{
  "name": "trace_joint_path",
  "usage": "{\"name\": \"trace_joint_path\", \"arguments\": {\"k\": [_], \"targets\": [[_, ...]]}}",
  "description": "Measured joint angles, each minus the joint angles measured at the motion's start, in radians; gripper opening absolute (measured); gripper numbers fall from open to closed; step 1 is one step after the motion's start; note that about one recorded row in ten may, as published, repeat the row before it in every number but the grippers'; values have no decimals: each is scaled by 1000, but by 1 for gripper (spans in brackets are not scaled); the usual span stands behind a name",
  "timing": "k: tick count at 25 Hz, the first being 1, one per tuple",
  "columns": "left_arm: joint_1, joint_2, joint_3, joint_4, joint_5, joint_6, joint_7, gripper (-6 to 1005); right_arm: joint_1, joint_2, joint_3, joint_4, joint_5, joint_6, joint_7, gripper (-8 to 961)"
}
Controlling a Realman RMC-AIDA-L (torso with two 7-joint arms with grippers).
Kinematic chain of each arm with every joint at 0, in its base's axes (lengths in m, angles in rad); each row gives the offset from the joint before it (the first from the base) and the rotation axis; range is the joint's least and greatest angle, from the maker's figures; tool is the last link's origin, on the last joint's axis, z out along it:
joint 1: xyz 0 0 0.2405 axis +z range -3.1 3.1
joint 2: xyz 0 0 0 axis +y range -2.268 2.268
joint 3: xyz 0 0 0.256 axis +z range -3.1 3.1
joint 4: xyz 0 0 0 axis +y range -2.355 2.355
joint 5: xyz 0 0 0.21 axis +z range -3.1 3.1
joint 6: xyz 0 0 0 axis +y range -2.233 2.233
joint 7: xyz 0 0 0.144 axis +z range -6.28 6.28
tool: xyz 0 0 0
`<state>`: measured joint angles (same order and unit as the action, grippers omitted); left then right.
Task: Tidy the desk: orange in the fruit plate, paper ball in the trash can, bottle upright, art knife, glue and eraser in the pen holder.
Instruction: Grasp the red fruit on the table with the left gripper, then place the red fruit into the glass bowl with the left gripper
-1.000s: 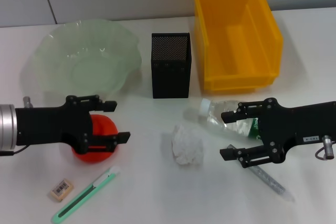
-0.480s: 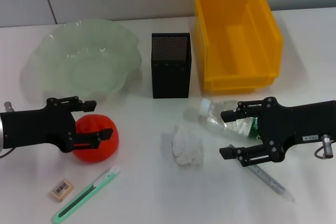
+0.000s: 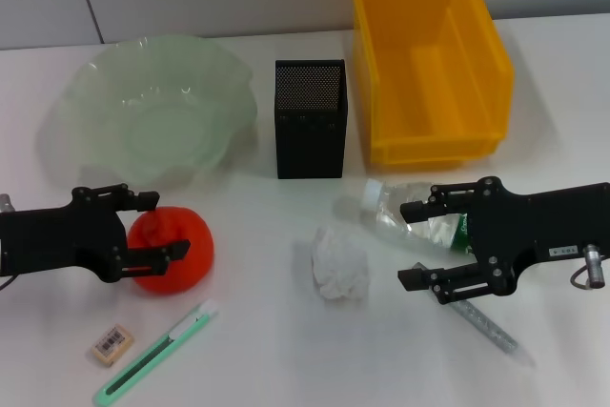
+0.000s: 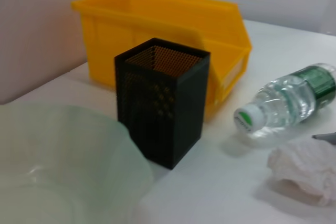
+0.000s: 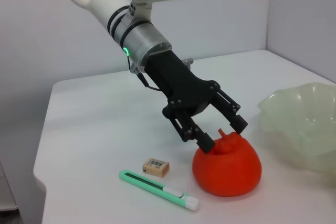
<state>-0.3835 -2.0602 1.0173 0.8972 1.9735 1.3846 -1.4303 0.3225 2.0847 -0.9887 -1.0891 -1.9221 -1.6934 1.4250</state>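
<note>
The orange (image 3: pixel 181 259) lies on the table below the green glass fruit plate (image 3: pixel 95 92). My left gripper (image 3: pixel 169 224) is open, its fingertips straddling the orange's top left side; in the right wrist view this gripper (image 5: pixel 224 135) sits over the orange (image 5: pixel 227 169) near its stem. The bottle (image 3: pixel 400 209) lies on its side, and my right gripper (image 3: pixel 408 245) is open high above it. The paper ball (image 3: pixel 340 264) sits mid-table. The glue (image 3: pixel 491 331) lies under the right gripper. The eraser (image 3: pixel 112 343) and art knife (image 3: pixel 157 355) lie front left. The black mesh pen holder (image 3: pixel 310 131) stands at the centre.
The yellow bin (image 3: pixel 429 59), serving as the trash can, stands at the back right beside the pen holder. The left wrist view shows the pen holder (image 4: pixel 163 100), the bin (image 4: pixel 157 24), the bottle (image 4: pixel 286 100) and the paper ball (image 4: pixel 304 169).
My left arm has drawn back to the left, so only its fingertips now reach the orange. The orange stays on the table. The right arm has not moved.
</note>
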Motion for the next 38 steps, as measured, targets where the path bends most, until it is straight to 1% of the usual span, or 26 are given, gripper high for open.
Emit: {"name": "trace_joint_path", "arguments": {"k": [9, 20, 21, 26, 29, 38], "targets": [[-17, -3, 10, -48, 30, -62, 1, 653, 3, -2, -1, 0, -2, 1, -2, 765], [-22, -3, 10, -54, 51, -69, -3, 630, 4, -2, -1, 0, -2, 3, -2, 765], [-25, -3, 10, -54, 76, -70, -18, 628, 5, -2, -1, 0, -1, 3, -2, 765], [-33, -5, 19, -52, 114, -71, -26, 617, 7, -2, -1, 0, 0, 3, -7, 765], [-34, -6, 21, -50, 115, -71, -24, 410, 7, -1, -1, 0, 0, 4, -8, 765], [-34, -9, 21, -19, 104, -46, -29, 341, 5, 0, 3, 0, 0, 8, -8, 765]]}}
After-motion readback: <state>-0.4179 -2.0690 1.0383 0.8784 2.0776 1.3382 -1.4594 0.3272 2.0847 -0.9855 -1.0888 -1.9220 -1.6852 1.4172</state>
